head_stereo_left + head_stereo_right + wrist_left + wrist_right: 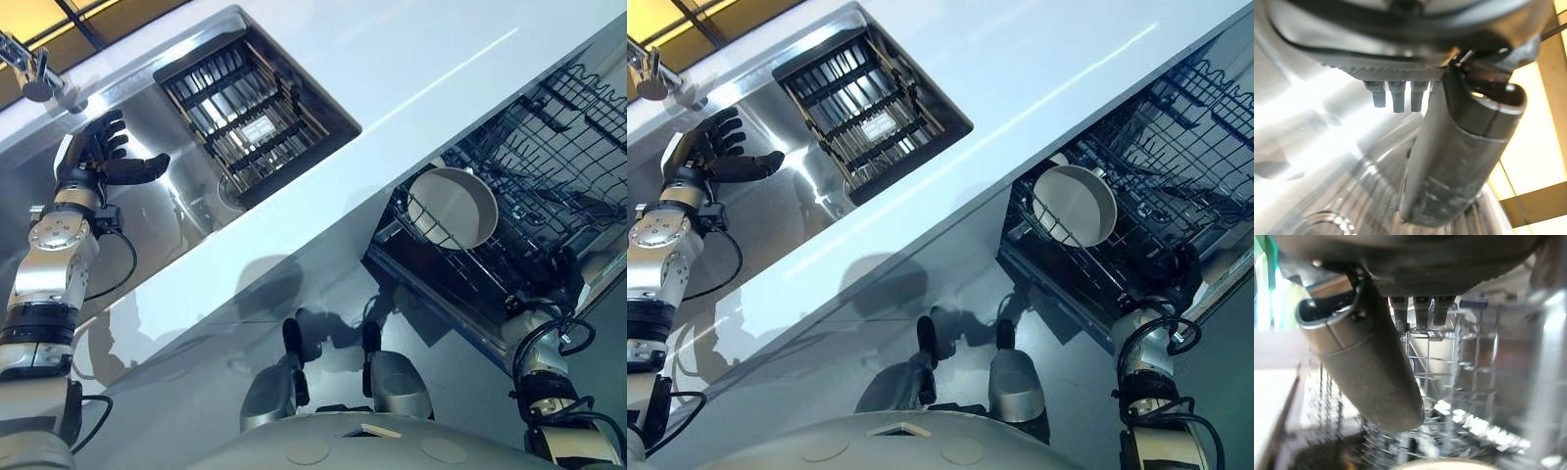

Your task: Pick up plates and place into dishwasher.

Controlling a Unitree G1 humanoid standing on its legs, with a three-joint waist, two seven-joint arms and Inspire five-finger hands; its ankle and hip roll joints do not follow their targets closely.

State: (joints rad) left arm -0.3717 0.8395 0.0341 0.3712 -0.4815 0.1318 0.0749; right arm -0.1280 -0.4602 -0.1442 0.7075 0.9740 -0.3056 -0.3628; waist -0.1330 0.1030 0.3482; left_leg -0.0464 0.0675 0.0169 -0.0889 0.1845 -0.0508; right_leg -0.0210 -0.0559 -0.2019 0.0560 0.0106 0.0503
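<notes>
Plate (453,206) – white, round, one item. It is standing on its edge in the dishwasher rack (568,127), leaning among the dark wire tines near the rack's corner closest to the bench, with its hollow face turning toward the camera.

Dishwasher rack – dark wire basket, pulled out below the bench edge on the robot's right. The plate is sitting inside it.

Right robot hand (560,266) – dark, hovering at the near edge of the rack, just beside the wires and apart from the plate. In the right wrist view its thumb (1366,367) is sticking out straight and the fingers are lying relaxed. It is gripping nothing.

Bench (392,59) – white top, running diagonally between the dishwasher and the sink.

Sink (167,206) – steel basin let into the bench on the robot's left, carrying a slatted drying rack (245,113) at its far end. A faucet (39,73) is standing at the basin's far corner.

Left robot hand (93,155) – hanging over the basin with fingers spread and thumb held out, grasping nothing.
</notes>
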